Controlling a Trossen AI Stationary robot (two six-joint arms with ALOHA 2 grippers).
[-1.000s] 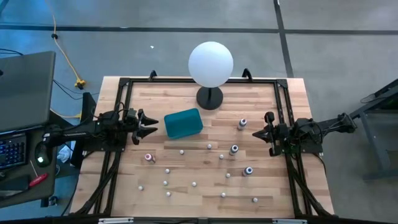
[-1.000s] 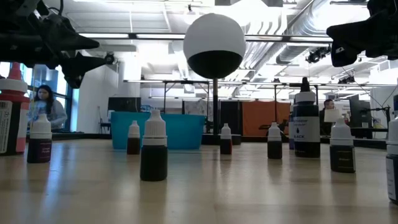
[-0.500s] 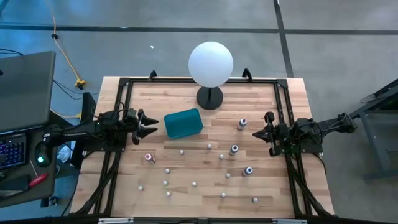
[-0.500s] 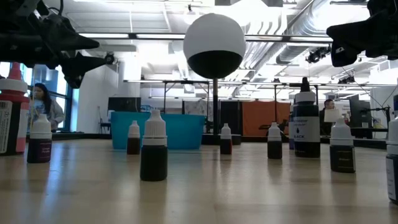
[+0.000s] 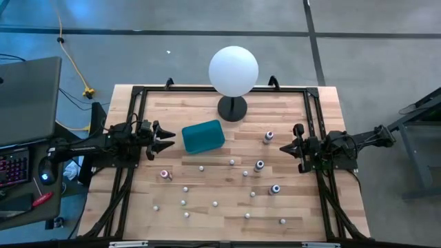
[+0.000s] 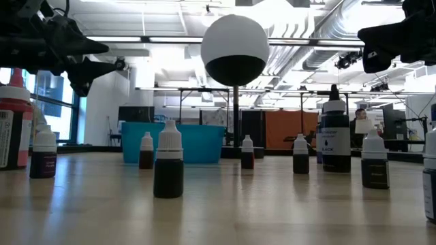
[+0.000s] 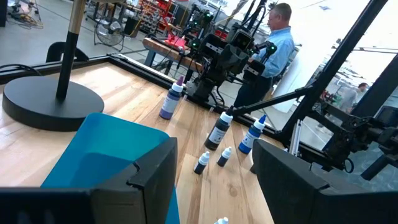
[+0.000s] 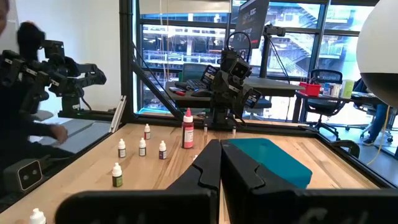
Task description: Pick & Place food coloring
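Observation:
Several small food coloring bottles [image 5: 232, 162] stand upright on their bases across the wooden table [image 5: 207, 227]; bigger ones are a red-topped one [image 5: 165, 175] and three near the right arm [image 5: 259, 165]. In the low view they stand scattered, some near and some far. The teal tray [image 5: 203, 136] lies left of centre. My left gripper [image 5: 168, 140] hovers open just left of the tray, pointing level at it. My right gripper [image 5: 282, 149] hovers shut at the right, beside a purple-topped bottle [image 5: 269, 137]. Neither touches anything.
A white globe [image 5: 233, 71] on a black stand [image 5: 232, 109] rises at the table's far middle. A black frame [image 5: 138, 96] runs along the table's edges. A monitor and a keyboard sit off the left side. A person [image 7: 277, 37] stands beyond the table's right side.
Both arms have kept still. In the low view a person in the room behind the table's left part has moved out of sight.

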